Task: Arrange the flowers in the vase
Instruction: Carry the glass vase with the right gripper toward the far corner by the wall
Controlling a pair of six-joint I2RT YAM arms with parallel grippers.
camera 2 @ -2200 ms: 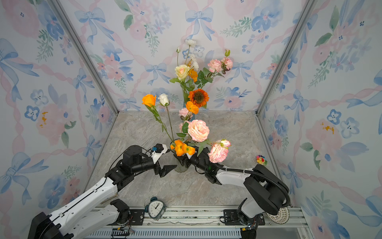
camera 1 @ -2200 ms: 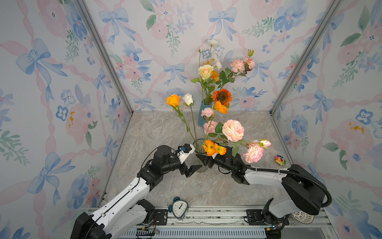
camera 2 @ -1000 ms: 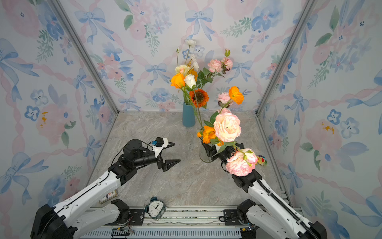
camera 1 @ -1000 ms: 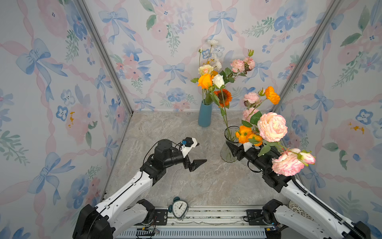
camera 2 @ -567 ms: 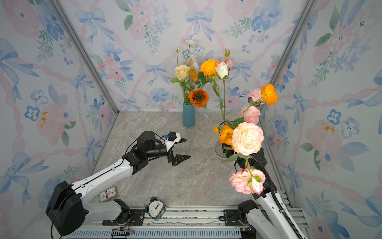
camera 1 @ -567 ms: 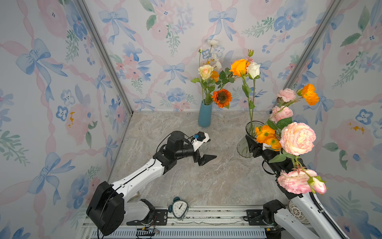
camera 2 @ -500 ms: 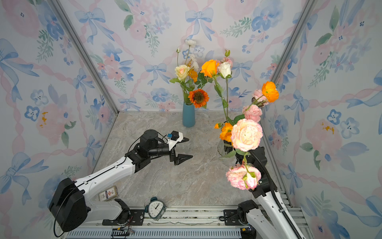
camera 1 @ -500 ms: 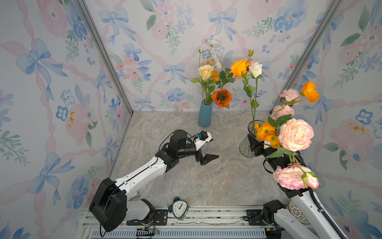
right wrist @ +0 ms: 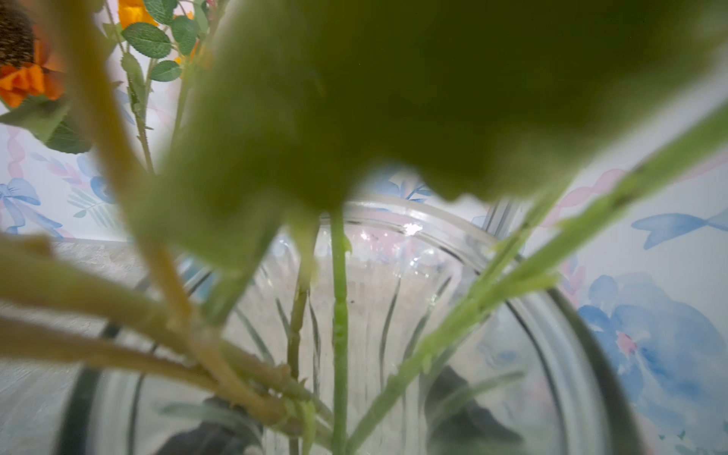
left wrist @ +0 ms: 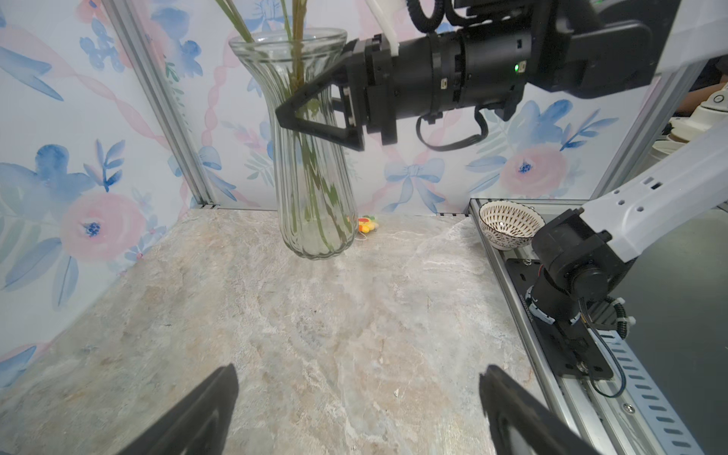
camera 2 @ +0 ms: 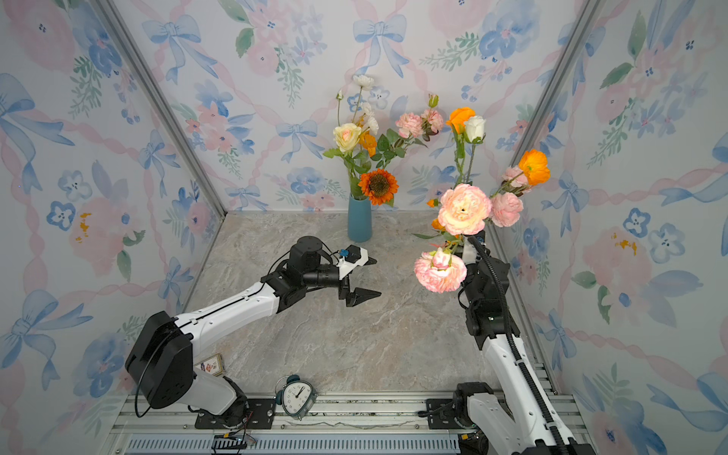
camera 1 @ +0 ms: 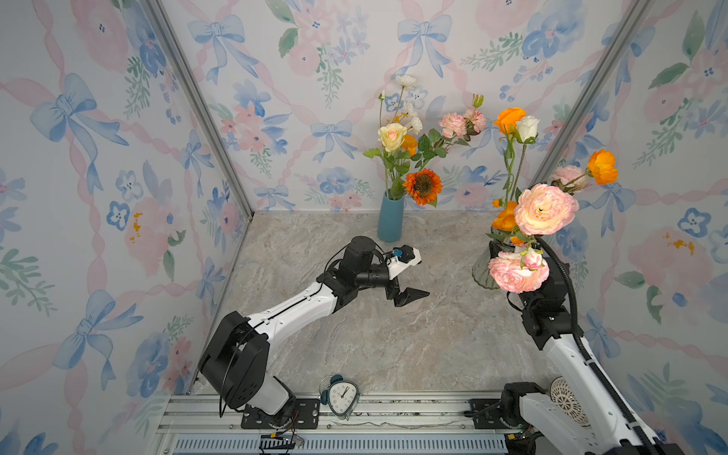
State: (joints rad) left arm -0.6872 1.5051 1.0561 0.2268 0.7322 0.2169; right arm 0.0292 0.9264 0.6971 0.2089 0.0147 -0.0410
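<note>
Over the middle of the surface point(camera 1: 374, 346), in both top views, the left end effector point(camera 1: 423, 277) hovers with its jaws spread wide and nothing between them. At the right edge, toward the back, the glass vase point(camera 1: 481, 273) holds the flowers point(camera 1: 545, 208), pink, orange and white. A blue vase point(camera 1: 390, 220) with a sunflower point(camera 1: 422, 186) stands at the back edge.

From the left wrist, the right end effector point(left wrist: 291, 114) is clamped on the neck of the upright glass vase, green stems inside it, its base clear of the surface.

From the right wrist, blurred leaves and stems run down into the vase's mouth.
</note>
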